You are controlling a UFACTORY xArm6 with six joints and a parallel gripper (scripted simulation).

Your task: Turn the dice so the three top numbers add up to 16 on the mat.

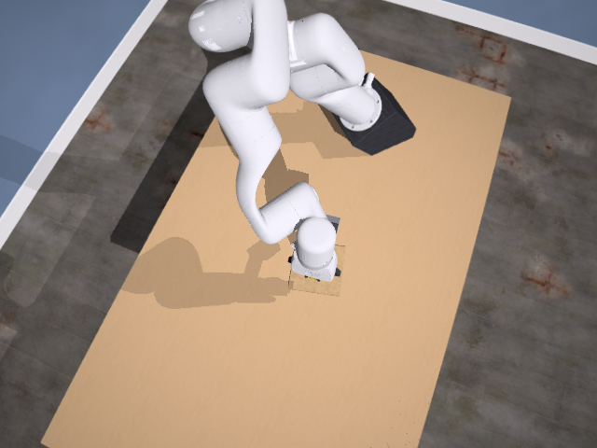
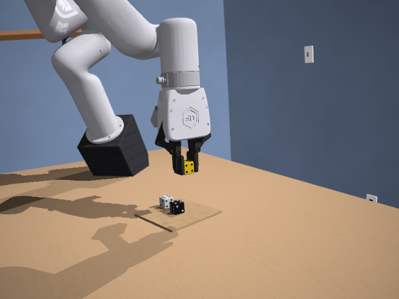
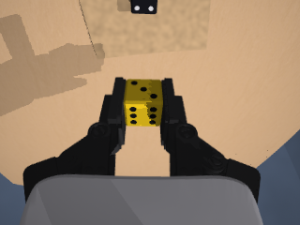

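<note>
My gripper [image 2: 186, 167] is shut on a yellow die [image 2: 189, 167] and holds it in the air above the thin brown mat [image 2: 182, 215]. In the wrist view the yellow die [image 3: 144, 103] sits between the black fingers, with the mat below and ahead. A black die [image 2: 176, 206] and a white die [image 2: 166, 201] lie flat on the mat, close side by side. In the overhead view the arm's wrist [image 1: 315, 248] hides the dice; only part of the mat [image 1: 315, 285] shows.
The arm's black base block [image 2: 112, 150] stands at the back of the table [image 2: 225, 241], behind the mat. The arm's shadow falls to the left of the mat. A blue wall [image 2: 309, 90] stands beyond the table's far edge.
</note>
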